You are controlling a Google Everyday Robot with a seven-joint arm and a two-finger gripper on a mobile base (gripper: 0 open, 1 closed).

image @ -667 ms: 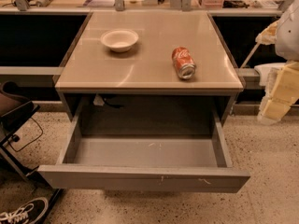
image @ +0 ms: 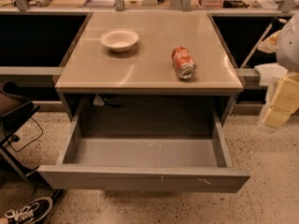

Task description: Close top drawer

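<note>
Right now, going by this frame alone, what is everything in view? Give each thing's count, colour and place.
top drawer: one, grey, pulled out under the tabletop, nothing inside
table: one, beige top, centre
bowl: one, white, upright on the tabletop, back left
soda can: one, red, on its side on the tabletop, right of the bowl
shoe: one, black with white laces, floor, bottom left
gripper: one, pale yellow, right edge, beside the table, apart from the drawer

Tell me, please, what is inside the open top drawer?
The top drawer shows only a bare grey floor with faint scuffs; the strip just behind its front panel is hidden. The gripper hangs outside, to its right.
</note>
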